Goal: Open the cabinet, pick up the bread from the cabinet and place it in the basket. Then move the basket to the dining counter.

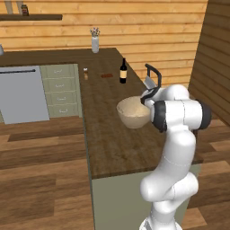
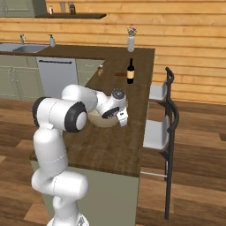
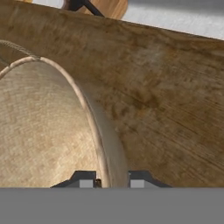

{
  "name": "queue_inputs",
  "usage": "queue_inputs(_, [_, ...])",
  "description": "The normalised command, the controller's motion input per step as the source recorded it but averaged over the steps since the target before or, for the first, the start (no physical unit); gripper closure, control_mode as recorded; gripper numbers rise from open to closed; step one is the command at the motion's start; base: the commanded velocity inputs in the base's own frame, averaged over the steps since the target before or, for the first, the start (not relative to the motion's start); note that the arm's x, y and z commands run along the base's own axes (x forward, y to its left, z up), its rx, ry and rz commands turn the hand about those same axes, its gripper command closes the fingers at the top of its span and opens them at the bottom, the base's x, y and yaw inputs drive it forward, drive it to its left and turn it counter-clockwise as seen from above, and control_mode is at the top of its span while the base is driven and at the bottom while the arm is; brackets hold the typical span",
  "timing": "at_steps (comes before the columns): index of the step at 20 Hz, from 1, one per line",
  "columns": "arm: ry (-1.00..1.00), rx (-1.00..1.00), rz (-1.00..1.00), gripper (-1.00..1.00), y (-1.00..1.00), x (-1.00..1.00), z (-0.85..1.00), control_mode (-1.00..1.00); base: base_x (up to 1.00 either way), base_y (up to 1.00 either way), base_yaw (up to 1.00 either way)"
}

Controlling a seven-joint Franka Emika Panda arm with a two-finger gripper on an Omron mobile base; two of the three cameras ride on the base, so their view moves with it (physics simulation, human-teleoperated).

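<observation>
The round tan basket (image 1: 132, 112) (image 2: 100, 121) rests on the dark wood-grain dining counter (image 1: 112, 148) (image 2: 119, 150), about midway between its left and right edges. My gripper (image 2: 122, 119) reaches down over the basket's right rim. In the hand view the basket (image 3: 52, 131) shows its pale speckled inside on the left, and its wall runs down between the two fingertips of the gripper (image 3: 112, 178), which is shut on it. Counter wood (image 3: 166, 100) lies to the right of the wall. The bread is hidden from me. The cabinet is out of view.
A dark wine bottle (image 1: 123, 72) (image 2: 130, 71), a small jar (image 1: 85, 72) (image 2: 100, 69) and a white vase (image 1: 95, 42) (image 2: 130, 40) stand farther back on the counter. Grey-seated bar stools (image 2: 158, 132) line its right side. A dishwasher (image 1: 22, 94) is at the left.
</observation>
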Motion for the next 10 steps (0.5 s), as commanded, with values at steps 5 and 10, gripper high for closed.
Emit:
queue_inputs(5, [-0.01,0.00,0.00,-1.00,0.00,0.00,-0.23,-1.00,0.00,0.00,0.00])
queue_inputs(10, [0.00,0.00,0.00,-1.00,0.00,0.00,0.01,-1.00,0.00,0.00,0.00])
